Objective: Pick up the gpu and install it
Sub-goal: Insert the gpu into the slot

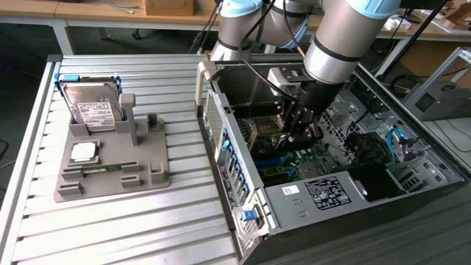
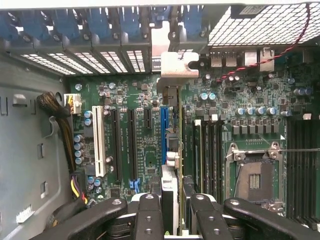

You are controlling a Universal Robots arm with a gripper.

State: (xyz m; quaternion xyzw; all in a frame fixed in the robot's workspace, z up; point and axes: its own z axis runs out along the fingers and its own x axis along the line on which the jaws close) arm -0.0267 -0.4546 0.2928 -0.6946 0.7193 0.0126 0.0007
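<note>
While the end effector (image 1: 296,131) is seen deep inside the case (image 1: 243,160) from outside, the gpu (image 2: 173,165) clamped edge-on between its fingers (image 2: 150,215) is revealed above the motherboard (image 2: 130,145) by the wrist view.

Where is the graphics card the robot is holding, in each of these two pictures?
Exterior view: the gpu sits under the gripper, inside the open computer case, above the motherboard.
Wrist view: it stands edge-on between the gripper fingers, its silver bracket at the case's rear wall.
Shared landmark: the green motherboard.
</note>
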